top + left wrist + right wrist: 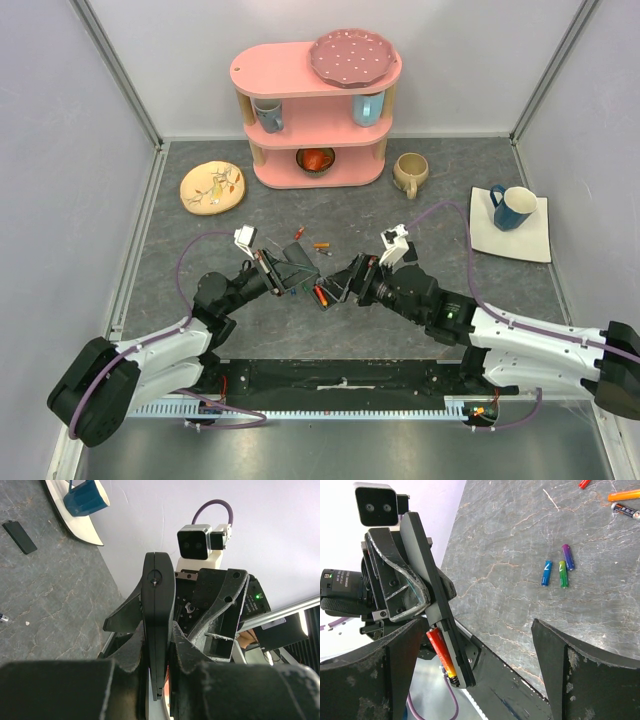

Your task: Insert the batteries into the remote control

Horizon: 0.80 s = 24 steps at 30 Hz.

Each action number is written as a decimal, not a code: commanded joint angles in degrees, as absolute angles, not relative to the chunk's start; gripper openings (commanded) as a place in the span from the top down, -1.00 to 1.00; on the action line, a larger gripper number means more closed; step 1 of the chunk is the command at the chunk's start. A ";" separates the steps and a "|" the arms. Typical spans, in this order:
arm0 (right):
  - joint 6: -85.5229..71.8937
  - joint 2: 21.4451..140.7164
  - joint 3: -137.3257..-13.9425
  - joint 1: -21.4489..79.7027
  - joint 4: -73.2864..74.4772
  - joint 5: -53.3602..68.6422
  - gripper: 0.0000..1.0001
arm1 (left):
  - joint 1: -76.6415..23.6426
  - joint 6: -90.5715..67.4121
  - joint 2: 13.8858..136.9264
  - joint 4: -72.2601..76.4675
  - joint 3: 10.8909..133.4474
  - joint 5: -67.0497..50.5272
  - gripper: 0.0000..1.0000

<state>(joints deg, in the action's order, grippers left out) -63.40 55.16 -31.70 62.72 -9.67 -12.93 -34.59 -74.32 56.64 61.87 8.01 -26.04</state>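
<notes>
The left gripper point(159, 647) fills the bottom of its own wrist view, its fingers point(127, 652) pressed onto the two flat faces of the remote point(159, 610). The remote is held flat and clear of the table point(450, 310), sticking out beyond the fingertips. From the right wrist, it slants down from upper left to lower right, gripped at about mid-length. One red-to-orange battery point(441, 652) lies lengthwise in the recess near its lower end, beside a spring contact.

The right gripper point(475, 630) faces it with fingers spread wide and nothing between the pads. The remote's lower end sits in the gap, close to the left-hand finger; whether they touch cannot be told.

From above, the two grippers meet nose to nose in the middle of the table, near the front.

The loose batteries point(563, 570) lie on the table. A blue, a green and a purple one are close together. An orange one point(622, 496), a red one point(583, 483) and a dark one point(626, 511) are farther off.

A flat black strip point(19, 536) lies alone on the table. Behind stand a pink shelf point(315, 100), a plate point(213, 186), a beige mug point(410, 172) and a blue mug point(512, 207) on a white tray point(535, 240).
</notes>
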 commanded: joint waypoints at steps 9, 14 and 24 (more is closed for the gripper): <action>-66.44 56.78 -31.55 61.26 -14.59 -10.99 -0.95 | -34.80 -73.92 55.37 66.27 9.58 -26.19 0.96; -67.32 57.83 -30.68 61.17 -16.17 -9.67 -0.93 | -34.80 -74.00 55.02 66.53 9.76 -25.75 0.96; -68.12 57.66 -29.53 61.26 -16.70 -9.58 -0.88 | -34.80 -73.92 54.32 66.80 9.40 -24.61 0.96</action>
<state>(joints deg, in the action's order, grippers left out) -67.13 57.87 -30.37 61.49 -14.85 -9.89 -34.59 -74.30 55.33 62.43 8.01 -25.63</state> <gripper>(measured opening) 0.945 0.178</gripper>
